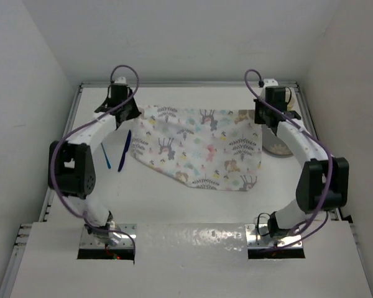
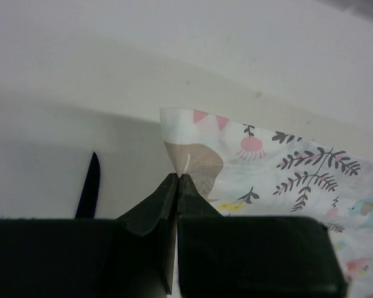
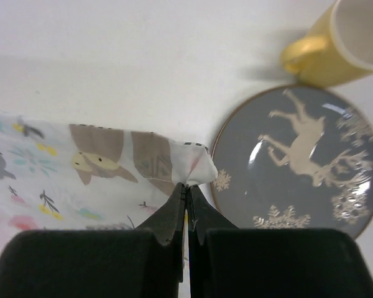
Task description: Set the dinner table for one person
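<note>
The dinner table (image 1: 193,205) is the large white tabletop with metal rails. A white cloth mat (image 1: 196,146) printed with deer and leaves is held up by its far corners over the table's middle. My left gripper (image 1: 132,112) is shut on the mat's far left corner (image 2: 180,155). My right gripper (image 1: 259,117) is shut on the mat's far right corner (image 3: 196,167). A grey plate with a deer print (image 3: 304,164) and a yellow mug (image 3: 342,40) stand right of the mat. Dark blue cutlery (image 1: 124,151) lies left of the mat, and a serrated knife tip shows in the left wrist view (image 2: 90,192).
A second blue utensil (image 1: 105,156) lies beside the first, near the left arm. White walls close in the table on the left, right and back. The plate and mug sit partly hidden under the right arm (image 1: 280,146).
</note>
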